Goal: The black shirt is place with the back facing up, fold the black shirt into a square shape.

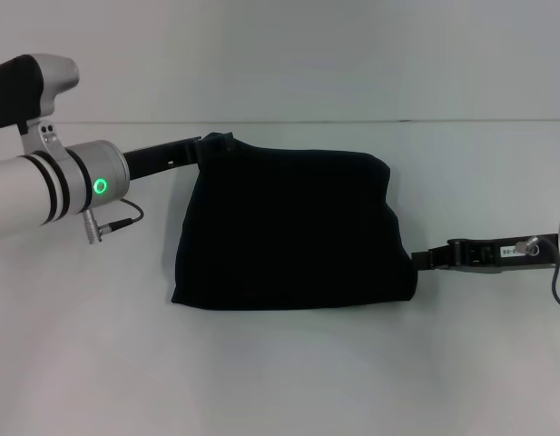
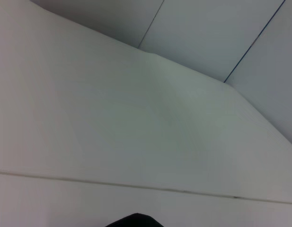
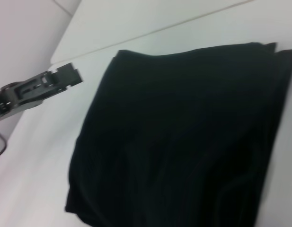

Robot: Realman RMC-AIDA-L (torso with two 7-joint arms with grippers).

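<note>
Head view: the black shirt (image 1: 293, 232) lies folded into a compact, roughly square bundle near the middle of a plain white surface (image 1: 289, 372). Its outline is slightly irregular: the far edge bulges and the near edge runs almost straight. No lettering shows on the upper face.

The left tool (image 1: 214, 143) reaches in from the left on a white arm with a green indicator ring and meets the shirt at its far left corner. Black on black, the fingers merge with the cloth there; they are not closed on it, but I cannot tell whether they are spread or shut.

The right tool (image 1: 423, 261) comes in low from the right, and its tip touches the shirt's near right corner. Its opening likewise cannot be read.

Right wrist view: the shirt (image 3: 183, 137) fills most of the picture as a layered dark slab, with stacked fold edges visible along one side. The left tool (image 3: 65, 75) shows farther off, just beside a corner of the cloth.

Left wrist view: mostly white surface (image 2: 136, 137) and pale wall panels divided by thin dark seams, with a small dark curve of the shirt (image 2: 135, 221) at the edge of the picture.

Room: behind the shirt the pale, featureless surface runs on past a straight horizontal seam.
</note>
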